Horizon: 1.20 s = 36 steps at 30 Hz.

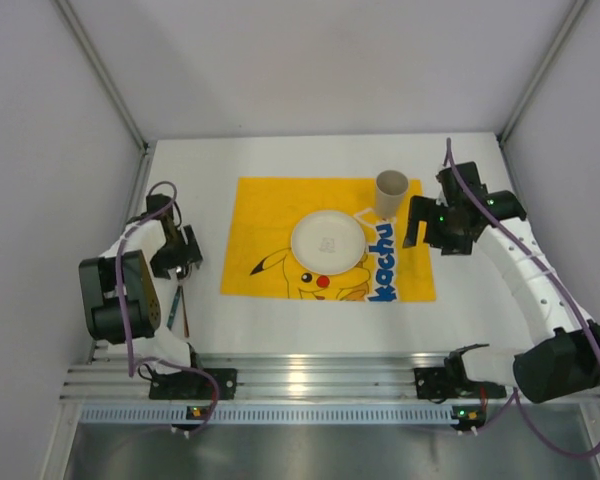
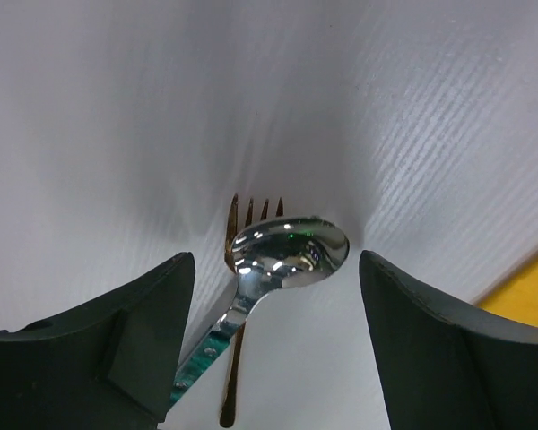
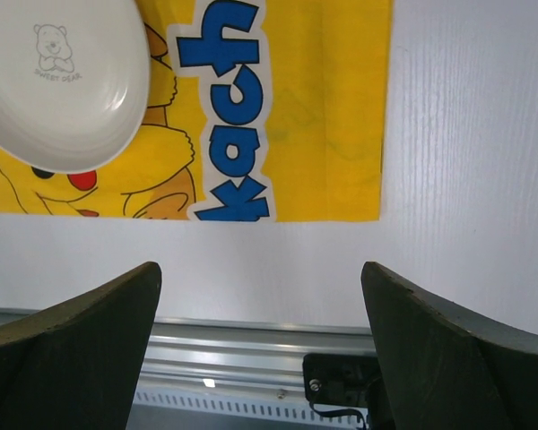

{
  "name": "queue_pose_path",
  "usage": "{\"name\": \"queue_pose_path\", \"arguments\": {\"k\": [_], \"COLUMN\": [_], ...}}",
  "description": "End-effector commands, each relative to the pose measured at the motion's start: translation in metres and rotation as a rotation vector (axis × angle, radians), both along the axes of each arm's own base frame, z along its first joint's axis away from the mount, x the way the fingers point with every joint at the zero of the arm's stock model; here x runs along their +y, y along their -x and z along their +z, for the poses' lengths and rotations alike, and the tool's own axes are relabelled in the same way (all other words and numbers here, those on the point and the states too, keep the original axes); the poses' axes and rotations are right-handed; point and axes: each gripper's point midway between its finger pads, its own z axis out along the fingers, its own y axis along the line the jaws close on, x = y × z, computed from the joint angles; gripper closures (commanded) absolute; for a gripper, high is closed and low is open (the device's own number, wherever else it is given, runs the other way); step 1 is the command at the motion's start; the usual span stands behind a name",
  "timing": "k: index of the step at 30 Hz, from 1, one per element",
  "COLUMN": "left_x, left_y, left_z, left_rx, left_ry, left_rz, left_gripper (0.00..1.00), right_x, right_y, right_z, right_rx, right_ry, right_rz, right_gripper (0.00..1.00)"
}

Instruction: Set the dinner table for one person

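The white dinner table (image 1: 280,325) carries a yellow cartoon-printed mat (image 1: 265,215). On the mat sit a white plate (image 1: 327,243) and a beige cup (image 1: 391,194). A spoon (image 1: 176,303) and a brown fork (image 1: 186,315) lie together on the table left of the mat. In the left wrist view the shiny spoon (image 2: 291,251) lies across the fork (image 2: 249,211). My left gripper (image 2: 276,262) is open just above them, one finger on each side. My right gripper (image 1: 416,224) is open and empty, right of the cup. It also shows in the right wrist view (image 3: 260,269).
A slotted aluminium rail (image 1: 310,375) runs along the near edge, with both arm bases on it. White walls close off the left, back and right sides. In the right wrist view the plate (image 3: 58,81), the mat's corner (image 3: 332,107) and the rail (image 3: 251,345) show.
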Motion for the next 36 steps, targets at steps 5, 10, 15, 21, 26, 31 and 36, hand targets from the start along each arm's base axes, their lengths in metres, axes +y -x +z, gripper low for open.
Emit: {"name": "queue_pose_path", "arguments": {"k": [5,10,15,21,26,31,36], "left_x": [-0.003,-0.003,0.002,0.007,0.002,-0.012,-0.054], "left_y": [-0.009,-0.013,-0.041,-0.092,-0.110,-0.104,-0.106], "left_z": [-0.033,-0.041,-0.024,0.017,0.057,0.081,0.091], "left_rx": [0.093,0.098,0.025,-0.109,-0.181,-0.212,-0.235], "left_ry": [0.065,0.070,0.061,0.069,0.099,0.158,0.272], "left_rz": [-0.069,-0.060,-0.042,0.003,0.003,-0.030,-0.074], "left_gripper": [0.39,0.52,0.60,0.62,0.63,0.68,0.74], "right_x": [-0.003,-0.006,-0.006,-0.004,-0.003,-0.004,-0.006], "right_y": [-0.015,-0.020,-0.023,-0.026,-0.028,-0.024,-0.018], "right_z": [0.006,0.007,0.005,0.006,0.011,0.010,0.007], "right_rx": [-0.016,-0.013,-0.002,0.000,-0.013,-0.018,-0.016], "right_ry": [0.046,0.072,0.073,0.069,0.064,0.060,0.065], "right_rz": [-0.005,-0.012,-0.019,-0.017,-0.020,-0.021,-0.011], "right_gripper": [0.06,0.06,0.06,0.07,0.07,0.07,0.07]}}
